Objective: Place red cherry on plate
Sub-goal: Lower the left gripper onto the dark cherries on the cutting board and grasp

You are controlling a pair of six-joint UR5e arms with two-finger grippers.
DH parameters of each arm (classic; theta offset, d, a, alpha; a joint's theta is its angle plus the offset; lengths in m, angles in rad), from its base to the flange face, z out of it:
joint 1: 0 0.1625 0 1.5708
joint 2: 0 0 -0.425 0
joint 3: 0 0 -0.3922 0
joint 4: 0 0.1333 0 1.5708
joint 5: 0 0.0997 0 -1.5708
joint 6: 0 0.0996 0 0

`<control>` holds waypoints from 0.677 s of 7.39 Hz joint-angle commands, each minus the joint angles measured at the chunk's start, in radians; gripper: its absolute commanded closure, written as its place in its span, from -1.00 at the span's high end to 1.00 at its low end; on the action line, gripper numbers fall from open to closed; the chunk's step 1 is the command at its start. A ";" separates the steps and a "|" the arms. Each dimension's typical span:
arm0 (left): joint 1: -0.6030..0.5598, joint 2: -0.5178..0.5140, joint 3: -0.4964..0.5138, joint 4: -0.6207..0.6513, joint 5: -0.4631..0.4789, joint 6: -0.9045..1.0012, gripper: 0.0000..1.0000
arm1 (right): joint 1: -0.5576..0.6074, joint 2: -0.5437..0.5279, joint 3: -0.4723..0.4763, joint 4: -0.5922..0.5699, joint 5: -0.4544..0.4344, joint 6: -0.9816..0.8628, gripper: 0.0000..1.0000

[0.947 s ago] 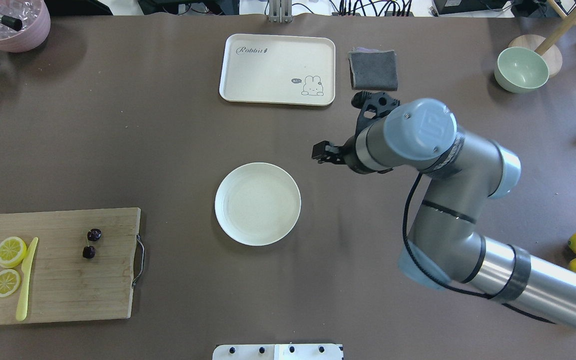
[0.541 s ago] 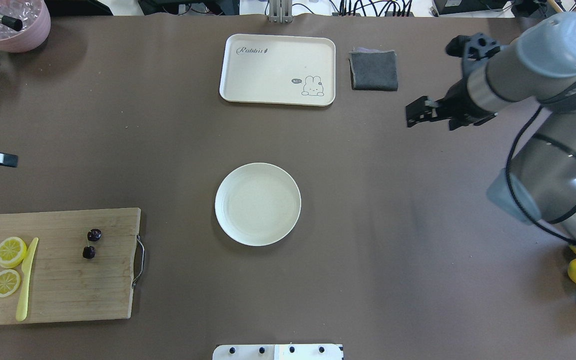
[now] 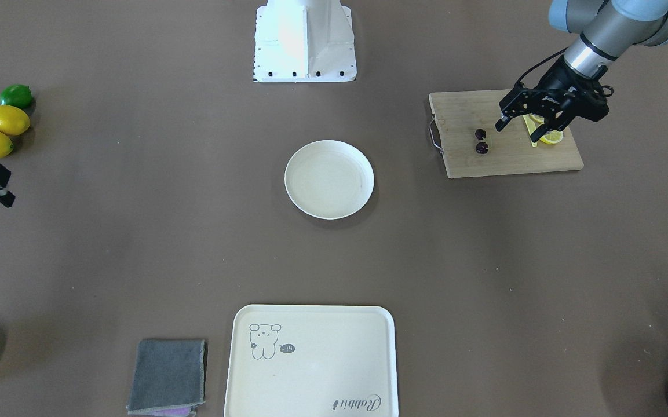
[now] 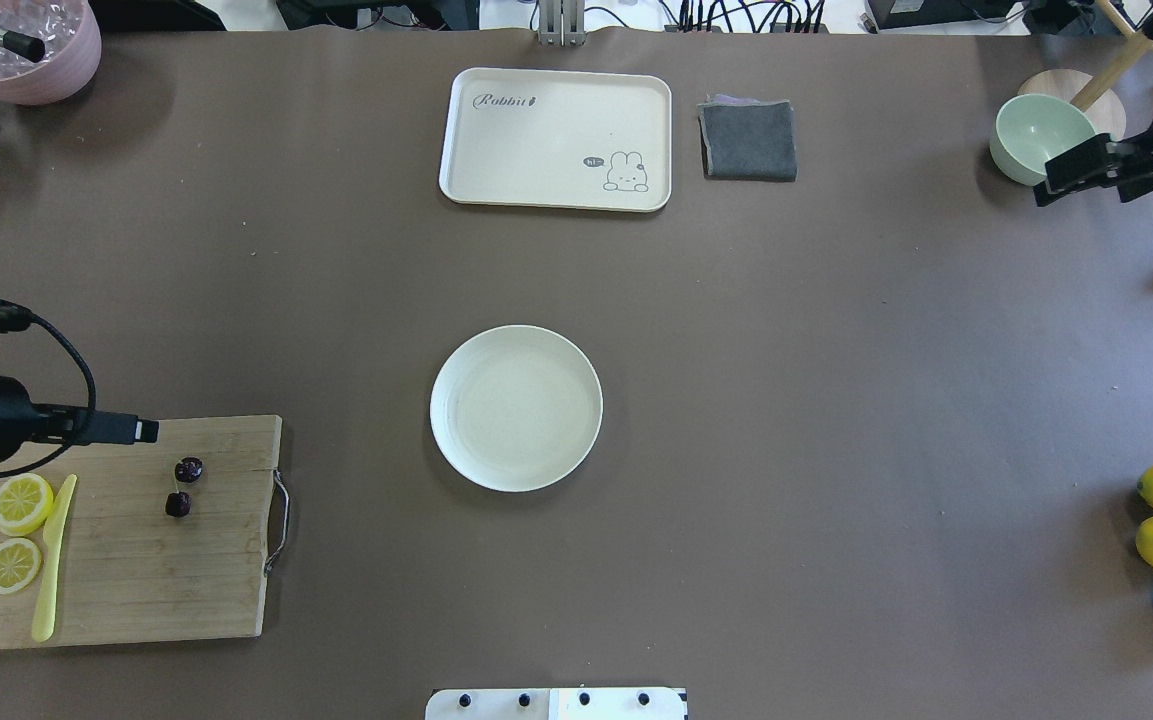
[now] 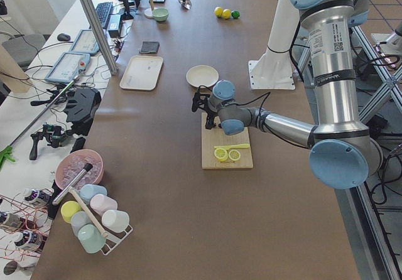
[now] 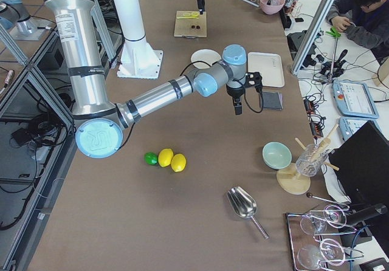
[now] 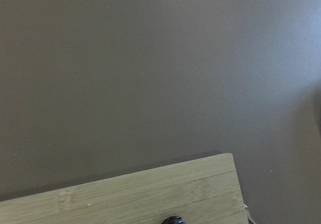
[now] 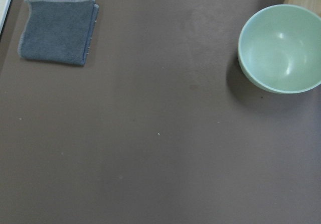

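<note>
We are in the reach phase, with nothing picked up yet. The red cherry point(image 4: 188, 469), a tiny dark pair, lies on the cutting board point(image 4: 136, 570) in the lower left of the overhead view, to the right of the lemon slices point(image 4: 22, 503) and the yellow knife point(image 4: 54, 560). The plate point(image 4: 516, 408) sits bare in the middle of the frame, well apart from the board. In the front-facing view the left gripper point(image 3: 519, 132) hangs over the board in the upper right, its fingers spread apart and holding nothing, just beside the cherries on the lemon side. The left wrist camera catches only a sliver of cherry at its bottom edge, so we judge the claw is not lined up yet. Next it must centre over the pair, drop, and close gently on something very small. The right gripper point(image 4: 1054, 185) sits in the upper right corner of the overhead view by the green bowl point(image 4: 1041, 140). Its fingers are apart.
</note>
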 commanded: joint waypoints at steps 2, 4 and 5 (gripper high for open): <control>0.105 0.019 0.005 0.003 0.083 -0.004 0.03 | 0.068 -0.011 -0.004 -0.068 0.012 -0.120 1.00; 0.116 0.011 0.007 0.003 0.100 -0.004 -0.10 | 0.068 -0.013 -0.004 -0.067 0.012 -0.120 1.00; 0.116 -0.002 0.018 0.003 0.100 -0.004 -0.10 | 0.066 -0.013 -0.005 -0.067 0.011 -0.120 1.00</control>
